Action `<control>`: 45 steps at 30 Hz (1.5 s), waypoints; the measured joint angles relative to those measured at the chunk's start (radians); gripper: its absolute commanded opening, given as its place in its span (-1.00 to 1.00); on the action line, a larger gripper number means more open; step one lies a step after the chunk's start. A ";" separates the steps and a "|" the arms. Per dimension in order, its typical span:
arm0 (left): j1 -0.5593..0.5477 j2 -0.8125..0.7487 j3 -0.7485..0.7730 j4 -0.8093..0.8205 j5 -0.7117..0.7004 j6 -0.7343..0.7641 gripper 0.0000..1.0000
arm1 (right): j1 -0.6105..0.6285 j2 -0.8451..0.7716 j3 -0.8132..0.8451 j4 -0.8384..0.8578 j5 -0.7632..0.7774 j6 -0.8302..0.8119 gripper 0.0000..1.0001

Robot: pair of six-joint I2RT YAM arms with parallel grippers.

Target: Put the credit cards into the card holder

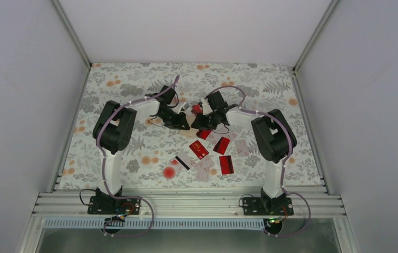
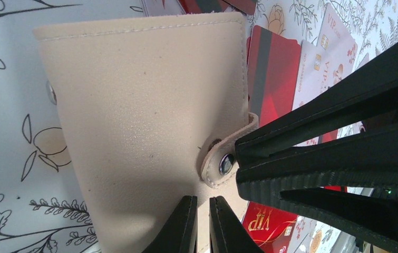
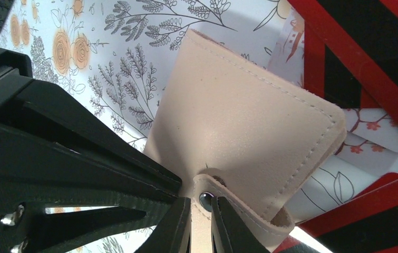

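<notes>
Gripping the snapped-shut card holder, my left hand pinches its edge, my right hand still part open at its snap tab; the credit cards lie loose on the bench.

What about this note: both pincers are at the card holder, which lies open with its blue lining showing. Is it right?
No. The card holder is folded shut, only its tan outside showing, as both wrist views show. The rest stands: the left pincer pinches its edge, the right pincer is at its snap strap, not yet closed on it.
</notes>
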State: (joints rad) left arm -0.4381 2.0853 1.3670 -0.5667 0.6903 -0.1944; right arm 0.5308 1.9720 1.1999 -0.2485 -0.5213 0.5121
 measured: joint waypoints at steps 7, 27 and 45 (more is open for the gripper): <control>0.000 0.001 0.000 0.000 0.000 0.000 -0.81 | 0.000 0.009 0.000 0.016 -0.007 0.000 -0.78; 0.000 0.003 0.004 -0.004 0.000 0.000 -0.82 | 0.005 0.042 0.038 -0.003 0.010 0.006 -0.91; -0.001 -0.007 0.005 -0.006 -0.029 -0.005 -0.88 | 0.075 0.113 0.230 -0.211 0.192 -0.056 -0.91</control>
State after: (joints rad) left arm -0.4389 2.0785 1.3724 -0.5732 0.6617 -0.1993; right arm 0.6056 2.0850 1.4300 -0.4591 -0.3294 0.4564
